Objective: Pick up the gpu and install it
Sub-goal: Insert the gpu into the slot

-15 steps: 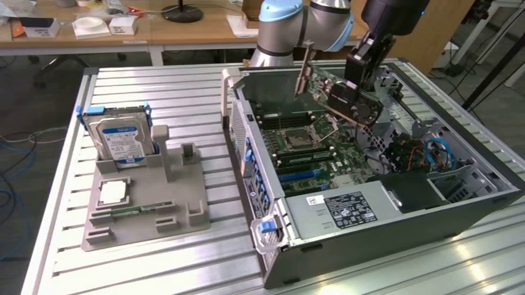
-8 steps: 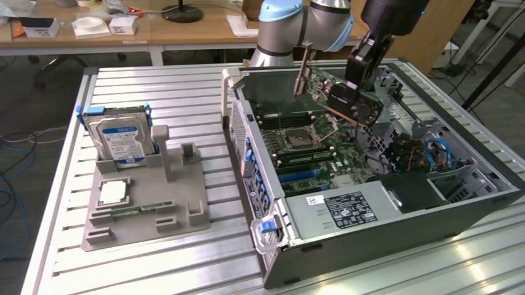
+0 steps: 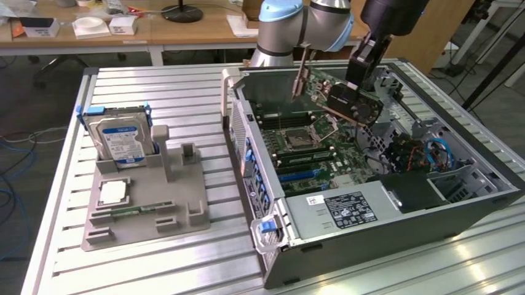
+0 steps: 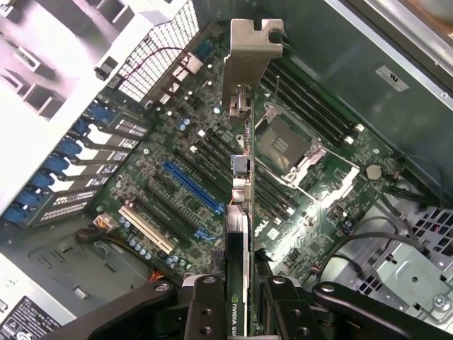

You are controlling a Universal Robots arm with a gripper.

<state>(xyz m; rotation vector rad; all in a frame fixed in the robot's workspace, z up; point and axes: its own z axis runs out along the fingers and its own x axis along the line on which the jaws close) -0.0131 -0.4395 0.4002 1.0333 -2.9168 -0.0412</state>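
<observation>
The gpu (image 3: 348, 103), a thin flat rectangular card with a black face and a green circuit-board back, hangs tilted in the air inside the open grey metal computer case (image 3: 426, 203), above the board and not sitting in any slot. Its silver metal bracket (image 4: 249, 64) is at the end far from the arm. The black gripper (image 4: 244, 315) is opening at the other end of the card, one finger at each flat side, so in the wrist view I look along the card's thin edge. Under the card lies the large green motherboard (image 4: 212, 163), with a long blue slot (image 4: 192, 185) just beside the line of the card and a square metal processor socket (image 4: 283, 145) on the other side. The case lies on its side on a ribbed aluminium table (image 3: 164, 80). Well apart, toward the exterior view's left, a silver hard drive (image 3: 122, 140) with a blue-white label stands upright in a grey plastic holder (image 3: 176, 196).
</observation>
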